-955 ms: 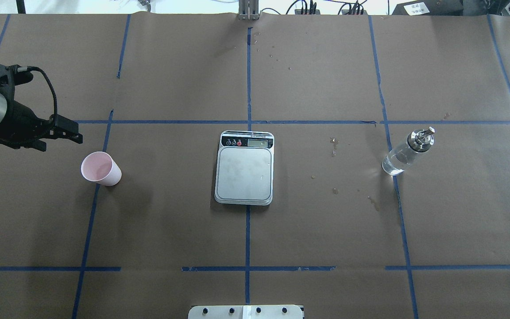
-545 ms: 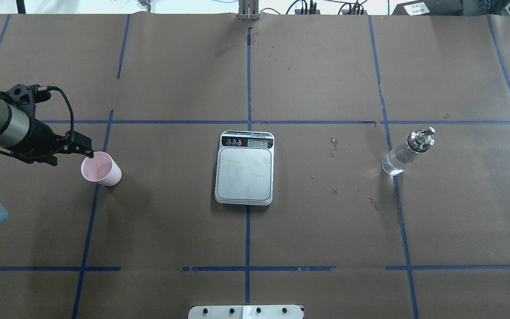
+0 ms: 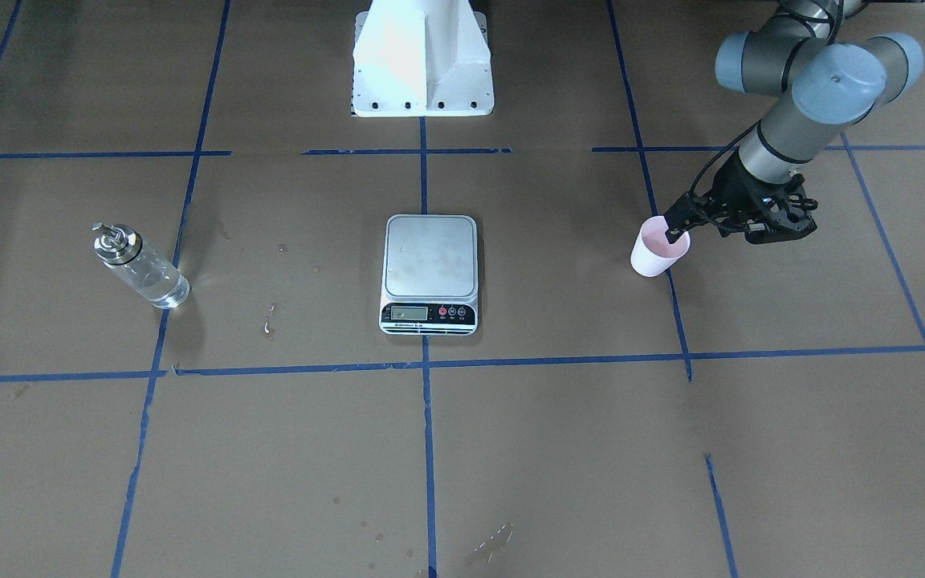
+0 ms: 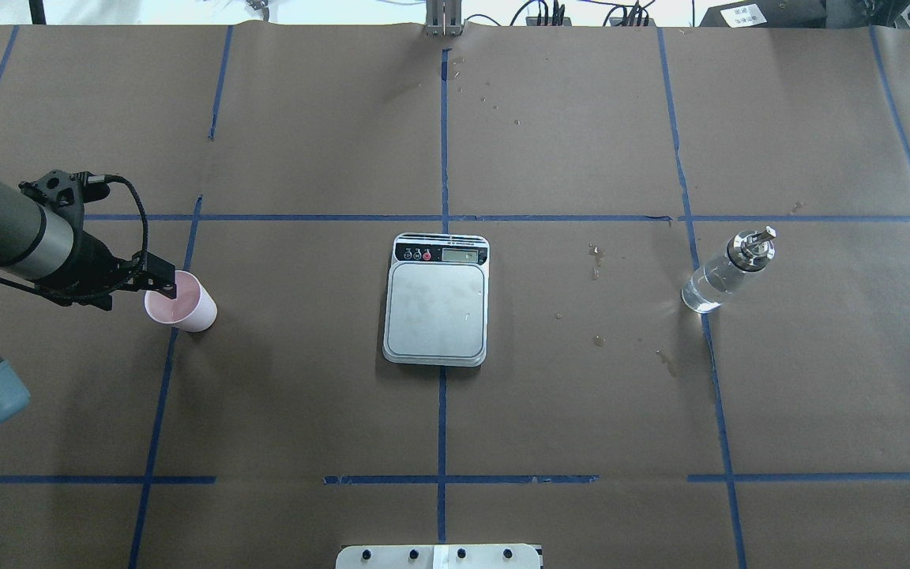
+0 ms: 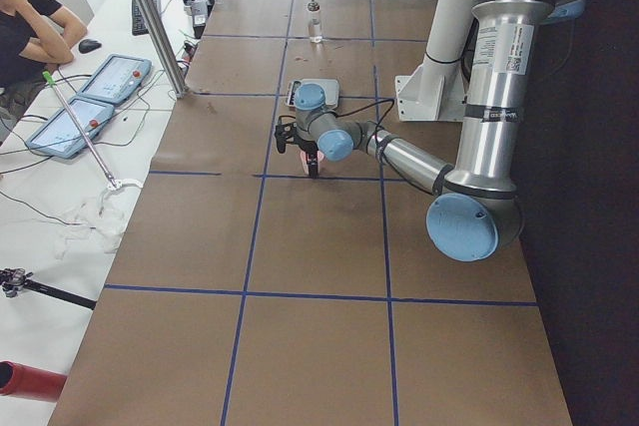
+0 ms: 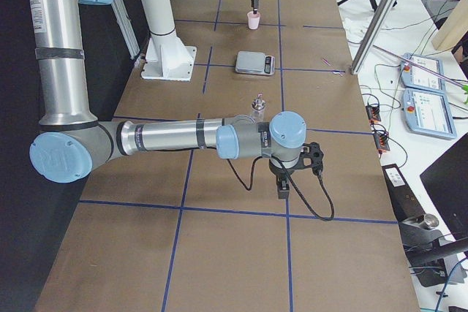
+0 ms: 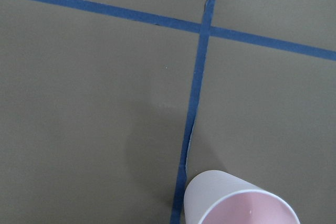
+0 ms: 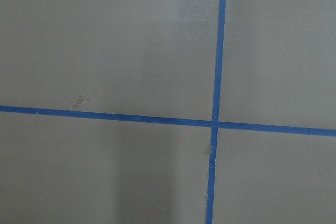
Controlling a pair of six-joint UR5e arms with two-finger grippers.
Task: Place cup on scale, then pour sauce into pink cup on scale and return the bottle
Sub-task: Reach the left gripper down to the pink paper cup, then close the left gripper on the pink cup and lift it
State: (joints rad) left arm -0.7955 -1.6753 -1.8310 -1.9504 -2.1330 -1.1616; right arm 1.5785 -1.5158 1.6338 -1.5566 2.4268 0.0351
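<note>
Brown-papered bench (image 4: 581, 411) had the cup (image 4: 190, 308) sitting well apart from the scale (image 4: 436, 312), jaws of the left arm (image 4: 20, 237) at its rim, couldn't tell if clamped, so I'd guess next was pinch, lift, carry onto the scale.

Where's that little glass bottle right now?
In the overhead view the bottle stands far right, on a blue tape line, well right of the scale at the centre.
</note>
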